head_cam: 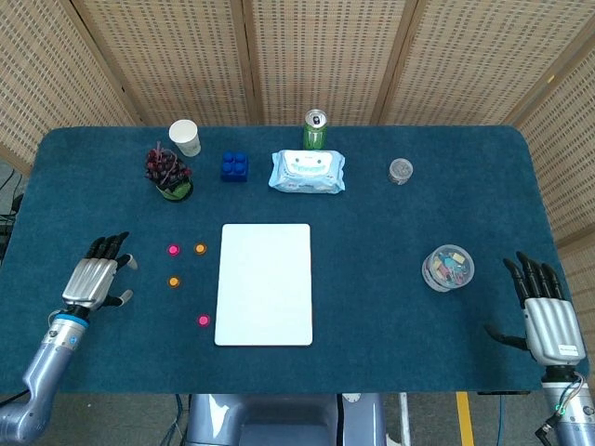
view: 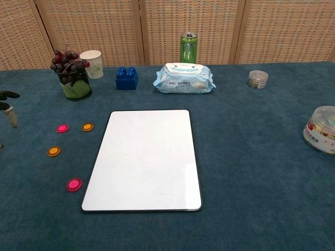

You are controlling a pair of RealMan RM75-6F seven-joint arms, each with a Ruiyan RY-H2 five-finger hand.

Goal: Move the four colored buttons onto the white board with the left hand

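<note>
Table: blue cloth point(head_cam: 372, 307), wicker screens behind.
White board point(head_cam: 265, 283): flat at centre, nothing on it.
Buttons: two pink point(head_cam: 173, 249) point(head_cam: 203, 320), two orange point(head_cam: 200, 248) point(head_cam: 174, 281), all on cloth just left of board.
Your left hand point(head_cam: 93, 279): fingers spread, released, holding nothing, left of buttons, apart from them.
Your right hand point(head_cam: 544, 311): fingers apart, held nothing, near right edge.
Far side: grapes pot point(head_cam: 169, 174), paper cup point(head_cam: 185, 137), blue block point(head_cam: 234, 166), wipes pack point(head_cam: 308, 172), can point(head_cam: 315, 129).
</note>
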